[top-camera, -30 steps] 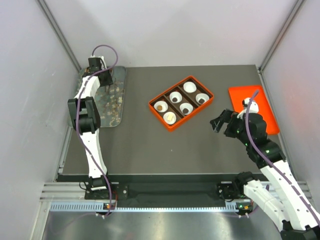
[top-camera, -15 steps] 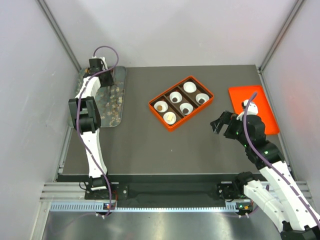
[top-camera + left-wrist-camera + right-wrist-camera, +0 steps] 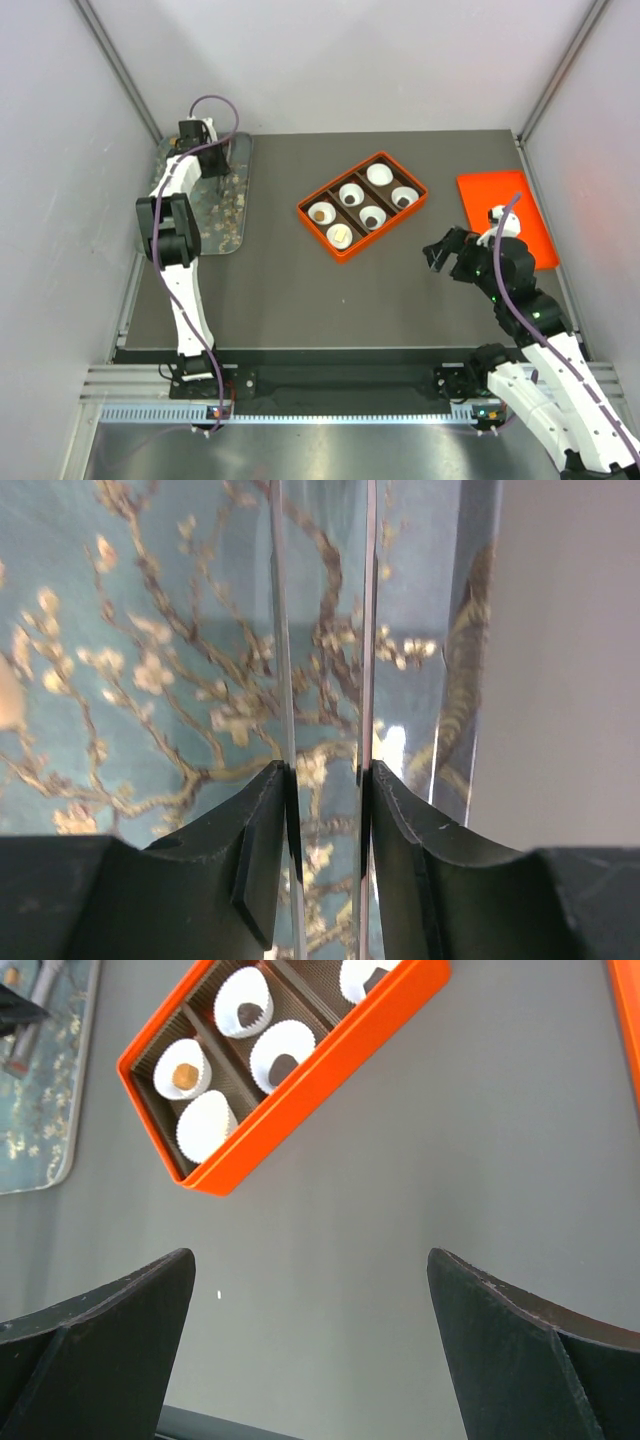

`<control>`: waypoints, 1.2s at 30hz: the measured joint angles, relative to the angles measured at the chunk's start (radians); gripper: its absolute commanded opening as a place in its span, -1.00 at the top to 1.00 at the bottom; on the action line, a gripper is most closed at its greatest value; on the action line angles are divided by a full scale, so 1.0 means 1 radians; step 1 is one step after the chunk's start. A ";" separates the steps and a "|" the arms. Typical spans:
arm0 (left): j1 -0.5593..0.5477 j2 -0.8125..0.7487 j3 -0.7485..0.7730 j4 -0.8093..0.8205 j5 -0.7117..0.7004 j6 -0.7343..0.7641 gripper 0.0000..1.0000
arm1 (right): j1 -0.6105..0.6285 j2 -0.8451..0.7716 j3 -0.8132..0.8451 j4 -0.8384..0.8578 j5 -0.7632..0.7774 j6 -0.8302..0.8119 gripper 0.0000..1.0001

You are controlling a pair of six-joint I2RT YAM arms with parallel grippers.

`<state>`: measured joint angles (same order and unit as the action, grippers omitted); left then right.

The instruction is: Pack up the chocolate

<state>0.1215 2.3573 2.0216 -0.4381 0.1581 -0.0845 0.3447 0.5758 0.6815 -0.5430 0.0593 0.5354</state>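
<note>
The chocolate sits as small lumps in white paper cups inside the orange box [image 3: 320, 233], in the middle of the table. In the right wrist view I see a tan piece [image 3: 183, 1075] and dark pieces [image 3: 284, 1065] in the cups of the box [image 3: 320, 1085]. My left gripper [image 3: 214, 160] hangs over the floral tray [image 3: 215, 225] at the far left. It [image 3: 328, 775] is shut on thin metal tongs [image 3: 366, 630], whose two blades run forward over the tray. My right gripper [image 3: 438, 250] stands open and empty [image 3: 310, 1260] over bare table, right of the box.
An orange lid [image 3: 505, 215] lies flat at the right edge, just behind my right arm. The floral tray [image 3: 150, 630] has a raised glossy rim. Grey walls close in on three sides.
My left gripper has squeezed the tongs a little narrower. My right arm has drawn back slightly toward the near edge, still open.
</note>
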 measured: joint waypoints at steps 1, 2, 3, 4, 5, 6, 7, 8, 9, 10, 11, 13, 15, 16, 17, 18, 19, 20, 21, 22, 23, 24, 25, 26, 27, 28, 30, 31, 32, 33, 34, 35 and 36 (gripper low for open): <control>0.000 -0.011 -0.018 0.001 0.003 -0.005 0.35 | 0.000 -0.007 0.000 -0.002 0.000 0.001 -1.00; 0.000 -0.024 -0.038 0.002 0.003 -0.012 0.35 | 0.000 -0.014 0.000 -0.003 0.000 0.003 -1.00; 0.000 -0.039 -0.060 0.005 0.002 -0.018 0.36 | 0.000 -0.023 0.000 -0.005 0.000 0.006 -0.99; 0.000 -0.056 -0.083 0.005 0.001 -0.024 0.36 | 0.000 -0.031 0.000 -0.006 0.000 0.008 -0.99; 0.000 -0.074 -0.105 0.006 -0.002 -0.031 0.36 | 0.000 -0.039 0.000 -0.008 0.000 0.008 -1.00; 0.000 -0.096 -0.130 0.008 -0.007 -0.039 0.36 | 0.000 -0.047 0.001 -0.012 0.000 0.008 -0.99; 0.000 -0.118 -0.155 0.008 -0.014 -0.046 0.36 | 0.000 -0.054 0.001 -0.018 0.000 0.008 -0.99; 0.000 -0.142 -0.182 0.012 -0.020 -0.052 0.36 | 0.000 -0.060 0.001 -0.024 0.000 0.009 -0.99; 0.000 -0.165 -0.205 0.010 -0.025 -0.056 0.38 | 0.000 -0.067 0.001 -0.030 0.000 0.009 -1.00; 0.000 -0.185 -0.224 0.006 -0.030 -0.061 0.38 | 0.000 -0.072 0.002 -0.035 0.000 0.009 -0.99; 0.000 -0.201 -0.236 0.004 -0.036 -0.064 0.38 | 0.000 -0.079 0.003 -0.042 0.000 0.009 -0.99; 0.000 -0.237 -0.262 0.000 -0.048 -0.073 0.38 | 0.000 -0.091 0.006 -0.056 0.000 0.010 -0.99; 0.000 -0.268 -0.278 -0.017 -0.064 -0.078 0.40 | 0.000 -0.105 0.008 -0.057 0.000 0.011 -1.00; 0.000 -0.280 -0.280 -0.029 -0.073 -0.080 0.41 | 0.000 -0.110 0.008 -0.058 0.000 0.012 -0.99; 0.000 -0.290 -0.281 -0.041 -0.081 -0.082 0.41 | 0.000 -0.117 0.009 -0.060 -0.001 0.013 -0.99; 0.000 -0.299 -0.281 -0.051 -0.089 -0.084 0.41 | 0.000 -0.119 0.009 -0.062 -0.002 0.016 -1.00; 0.000 -0.311 -0.282 -0.063 -0.095 -0.086 0.42 | 0.000 -0.122 0.011 -0.070 -0.004 0.017 -1.00; 0.000 -0.322 -0.285 -0.073 -0.098 -0.089 0.41 | 0.000 -0.122 0.015 -0.077 -0.005 0.018 -1.00; 0.000 -0.336 -0.291 -0.082 -0.100 -0.090 0.41 | 0.000 -0.123 0.019 -0.084 -0.008 0.018 -1.00; 0.000 -0.350 -0.299 -0.091 -0.099 -0.093 0.41 | 0.000 -0.124 0.023 -0.089 -0.009 0.019 -1.00; 0.000 -0.367 -0.311 -0.097 -0.098 -0.097 0.41 | 0.000 -0.126 0.026 -0.094 -0.009 0.019 -0.99; 0.000 -0.384 -0.322 -0.105 -0.096 -0.099 0.41 | 0.000 -0.130 0.027 -0.097 -0.010 0.019 -1.00; 0.000 -0.402 -0.336 -0.111 -0.091 -0.103 0.41 | 0.000 -0.136 0.027 -0.101 -0.010 0.019 -0.99; 0.000 -0.417 -0.347 -0.114 -0.087 -0.106 0.42 | 0.000 -0.143 0.028 -0.106 -0.010 0.020 -0.99; 0.000 -0.433 -0.358 -0.119 -0.076 -0.109 0.42 | 0.000 -0.149 0.029 -0.112 -0.011 0.020 -0.99; -0.001 -0.448 -0.366 -0.124 -0.063 -0.114 0.42 | 0.000 -0.152 0.033 -0.120 -0.011 0.021 -1.00; -0.007 -0.480 -0.384 -0.130 -0.035 -0.124 0.42 | 0.000 -0.157 0.044 -0.132 -0.012 0.024 -0.99; -0.011 -0.496 -0.392 -0.136 -0.019 -0.127 0.42 | 0.000 -0.159 0.050 -0.137 -0.011 0.026 -0.99; -0.018 -0.510 -0.399 -0.143 -0.005 -0.128 0.42 | 0.000 -0.159 0.055 -0.139 -0.011 0.026 -0.99; -0.026 -0.520 -0.402 -0.151 0.007 -0.128 0.42 | 0.000 -0.159 0.061 -0.143 -0.008 0.024 -0.99; -0.037 -0.532 -0.405 -0.159 0.024 -0.130 0.43 | 0.000 -0.158 0.071 -0.149 -0.004 0.022 -0.99; -0.052 -0.544 -0.406 -0.166 0.042 -0.130 0.44 | 0.000 -0.154 0.081 -0.158 0.003 0.016 -0.99; -0.069 -0.554 -0.406 -0.171 0.058 -0.131 0.44 | 0.000 -0.151 0.094 -0.165 0.013 0.010 -1.00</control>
<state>0.0525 1.8034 1.6154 -0.6094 0.2161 -0.2157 0.3447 0.4252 0.7757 -0.7078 0.0723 0.5449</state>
